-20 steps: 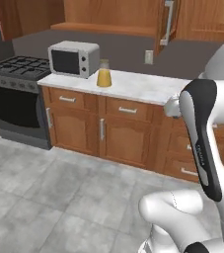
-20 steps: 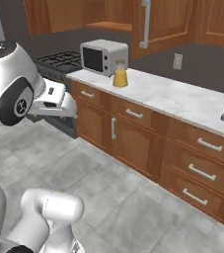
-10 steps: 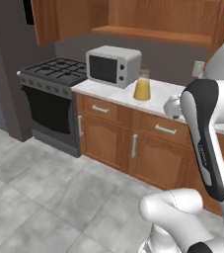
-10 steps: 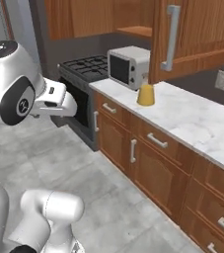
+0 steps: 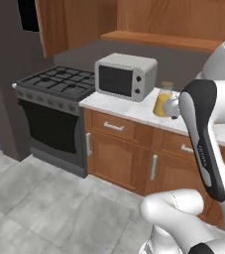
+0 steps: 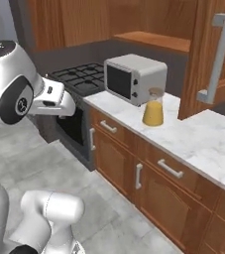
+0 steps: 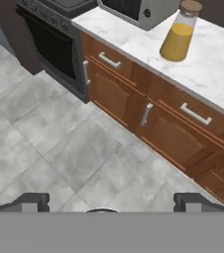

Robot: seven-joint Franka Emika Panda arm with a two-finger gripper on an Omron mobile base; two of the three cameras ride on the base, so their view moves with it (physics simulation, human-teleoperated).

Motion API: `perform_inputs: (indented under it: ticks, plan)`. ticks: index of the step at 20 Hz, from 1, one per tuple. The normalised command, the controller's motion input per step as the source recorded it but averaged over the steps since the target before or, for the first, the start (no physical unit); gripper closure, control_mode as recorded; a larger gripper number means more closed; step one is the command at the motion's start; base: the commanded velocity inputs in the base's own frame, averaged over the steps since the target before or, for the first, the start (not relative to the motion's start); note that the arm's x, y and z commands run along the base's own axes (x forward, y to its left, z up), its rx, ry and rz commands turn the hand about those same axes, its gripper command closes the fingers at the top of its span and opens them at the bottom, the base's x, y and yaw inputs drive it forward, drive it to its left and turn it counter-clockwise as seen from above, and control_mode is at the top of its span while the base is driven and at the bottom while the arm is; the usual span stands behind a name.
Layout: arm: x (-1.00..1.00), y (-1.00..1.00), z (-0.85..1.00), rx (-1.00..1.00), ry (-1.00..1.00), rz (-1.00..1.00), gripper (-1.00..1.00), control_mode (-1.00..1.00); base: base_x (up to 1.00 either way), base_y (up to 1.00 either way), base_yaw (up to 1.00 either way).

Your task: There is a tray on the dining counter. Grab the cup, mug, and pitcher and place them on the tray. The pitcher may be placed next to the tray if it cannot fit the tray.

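The pitcher [image 6: 153, 107], a clear glass conical carafe part-filled with orange liquid and capped with a round brown cork-like lid, stands upright on the white grey-veined marble counter [image 6: 198, 141] over the drawered brown wood cabinets [image 6: 148, 171], not on the dining counter. Just beside it, toward the black gas stove [image 5: 59, 85], sits the silver box-shaped microwave [image 6: 134, 77]; the two look close but apart. The carafe's long axis is vertical, with the narrow neck on top and the wide base on the marble.

In the hand view the pitcher stands ahead of the two-finger gripper [image 7: 111, 201], far up and off to the right, well apart from it across open grey tiled floor [image 7: 49, 148]. The dark fingertips [image 7: 33, 200] stand spread wide with nothing between them.

Judging from this, the hand must travel forward and to that side, then come in level at the carafe's body from the cabinet-front side, away from the microwave.
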Motion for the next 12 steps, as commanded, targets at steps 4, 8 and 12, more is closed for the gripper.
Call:
perform_inputs:
  ticks: [4, 8, 12]
  plan:
    - [0.00, 0.00, 0.00, 0.00, 0.00, 0.00, -1.00, 1.00, 0.73, 0.21, -0.55]
    - [0.00, 0.00, 0.00, 0.00, 0.00, 0.00, -1.00, 1.00, 0.57, 0.17, -0.60]
    - [0.00, 0.00, 0.00, 0.00, 0.00, 0.00, -1.00, 1.00, 0.65, 0.31, -0.50]
